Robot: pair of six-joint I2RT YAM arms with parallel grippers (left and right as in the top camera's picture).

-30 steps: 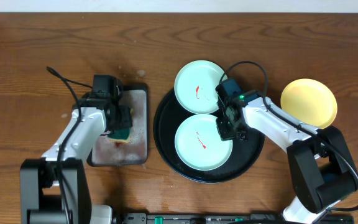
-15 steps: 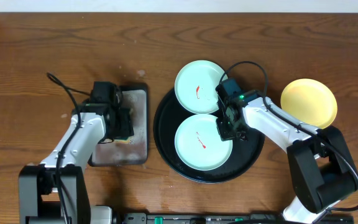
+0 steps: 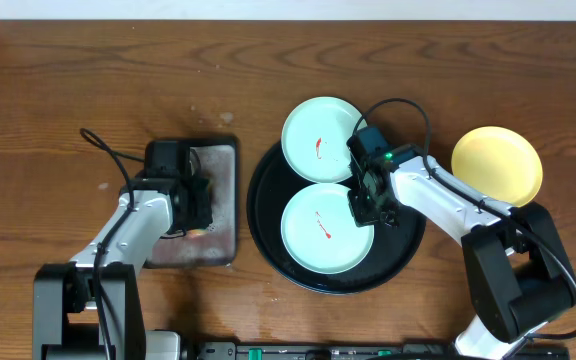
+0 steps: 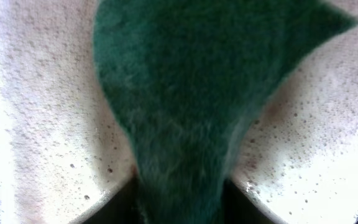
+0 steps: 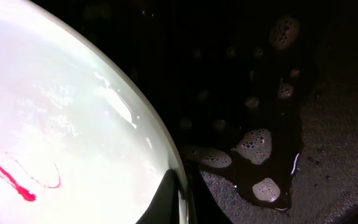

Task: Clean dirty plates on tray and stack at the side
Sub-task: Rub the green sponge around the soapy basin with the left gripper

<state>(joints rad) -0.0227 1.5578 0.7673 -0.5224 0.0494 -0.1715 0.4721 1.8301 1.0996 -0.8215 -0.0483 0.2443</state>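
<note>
Now left jaws slid sponge (image 4: pixel 197 93) along grey tray (image 3: pixel 223 200).

Dark brown wood-grain table (image 3: pixel 68 80); pale strip (image 3: pixel 288 8) along far edge.

place: robot lab bench | evidence: wooden table (image 3: pixel 58 90); cabled left arm (image 3: pixel 128 225), right arm (image 3: pixel 448 200)

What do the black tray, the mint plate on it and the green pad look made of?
The black tray: hard, glossy, likely plastic or lacquer; suds bead on it. The mint plate: smooth glazed ceramic or melamine, can't tell which; bright highlights, sauce sits on top. The green pad: coarse fibrous scouring material, fuzzy matte surface, pinched out of shape, so soft.
</note>
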